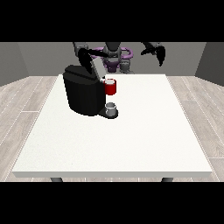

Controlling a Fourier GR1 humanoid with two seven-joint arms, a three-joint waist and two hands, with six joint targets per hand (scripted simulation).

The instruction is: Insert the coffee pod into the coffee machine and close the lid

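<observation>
**Pod holder red, lid up, one hand at the machine**

Coffee pod itself (103, 81) barely visible, a small pale spot at the top of the red holder (110, 87) on the right side of the coffee machine (82, 91); whether fully seated, cannot tell. Lid (97, 68) raised and tilted, grey, above the holder. Below the holder, a small grey cup (111, 106) on the machine's base. Machine black and bulky, on the far left part of the white table (131, 140).

Hand at the view's left (86, 57) above the machine's far top, near the raised lid; fingers not readable. Hand at the view's right (158, 51) held high beyond the table's far edge, well apart from the machine, fingers drooping and relaxed, holding nothing.
</observation>
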